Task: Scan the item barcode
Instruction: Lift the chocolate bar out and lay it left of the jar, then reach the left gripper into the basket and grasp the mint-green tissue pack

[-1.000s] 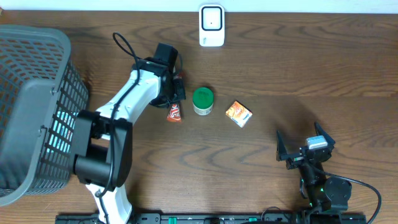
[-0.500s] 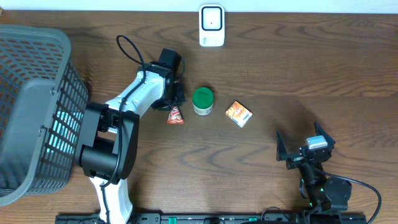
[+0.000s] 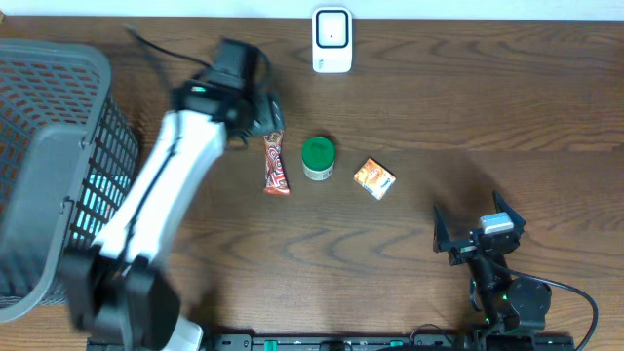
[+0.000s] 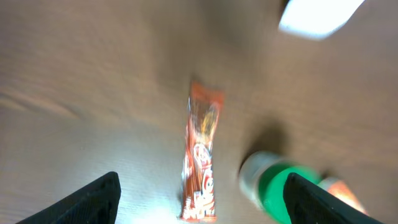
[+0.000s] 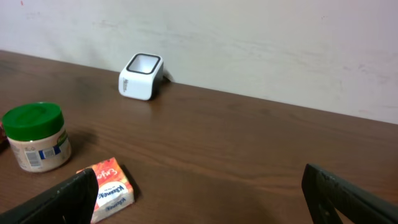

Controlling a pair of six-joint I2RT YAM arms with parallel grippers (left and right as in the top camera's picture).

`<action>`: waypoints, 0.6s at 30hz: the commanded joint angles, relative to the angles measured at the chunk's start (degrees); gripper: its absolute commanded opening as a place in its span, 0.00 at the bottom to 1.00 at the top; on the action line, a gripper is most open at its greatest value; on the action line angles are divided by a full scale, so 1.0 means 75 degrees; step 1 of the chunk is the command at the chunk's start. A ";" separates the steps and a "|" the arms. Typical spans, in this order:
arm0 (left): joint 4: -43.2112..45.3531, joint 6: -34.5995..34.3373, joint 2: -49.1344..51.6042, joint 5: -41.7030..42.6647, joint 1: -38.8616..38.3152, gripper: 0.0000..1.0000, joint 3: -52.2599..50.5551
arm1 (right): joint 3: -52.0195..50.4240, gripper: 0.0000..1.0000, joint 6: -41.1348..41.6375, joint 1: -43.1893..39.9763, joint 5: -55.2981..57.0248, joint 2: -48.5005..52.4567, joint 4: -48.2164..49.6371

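An orange-red candy bar (image 3: 276,164) lies flat on the brown table, lengthwise, left of a green-lidded jar (image 3: 318,157). My left gripper (image 3: 263,112) hovers just behind the bar, open, holding nothing. In the blurred left wrist view the candy bar (image 4: 202,158) lies between and beyond the spread fingertips (image 4: 93,200), apart from them. The white barcode scanner (image 3: 331,40) stands at the table's far edge and shows as a white blur (image 4: 320,15) from the left wrist. My right gripper (image 3: 478,234) rests open near the front right, facing the scanner (image 5: 140,76).
An orange tissue box (image 3: 374,178) sits right of the jar, which the right wrist view shows (image 5: 35,135) left of the box (image 5: 109,186). A large grey mesh basket (image 3: 49,166) fills the left side of the table. A pale wall backs the table.
My left gripper has opened and let go of the candy bar, which now lies flat. The left arm has swung up and back toward the far left. The right arm stayed still.
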 commanded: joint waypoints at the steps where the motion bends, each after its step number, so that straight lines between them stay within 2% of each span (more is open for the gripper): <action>1: -0.0204 0.0446 -0.1003 -0.0420 0.0778 0.84 0.0705 | -0.0009 0.99 -0.0020 0.0076 0.0003 -0.0038 -0.0038; 4: -0.0216 0.0373 -0.1644 -0.0425 0.2159 0.85 0.1180 | -0.0009 0.99 -0.0020 0.0076 0.0003 -0.0041 -0.0038; 6: -0.0315 -0.0102 -0.1751 -0.0417 0.3133 0.85 0.1253 | -0.0009 0.99 -0.0020 0.0076 0.0003 -0.0041 -0.0038; 13: -0.1792 -0.1693 -0.1113 -0.0379 0.6158 0.85 0.1250 | -0.0009 0.99 -0.0020 0.0076 0.0003 -0.0041 -0.0038; 18: -0.1920 -0.1510 -0.0289 0.0740 0.7321 0.85 0.1239 | -0.0009 0.99 -0.0020 0.0076 0.0003 -0.0041 -0.0038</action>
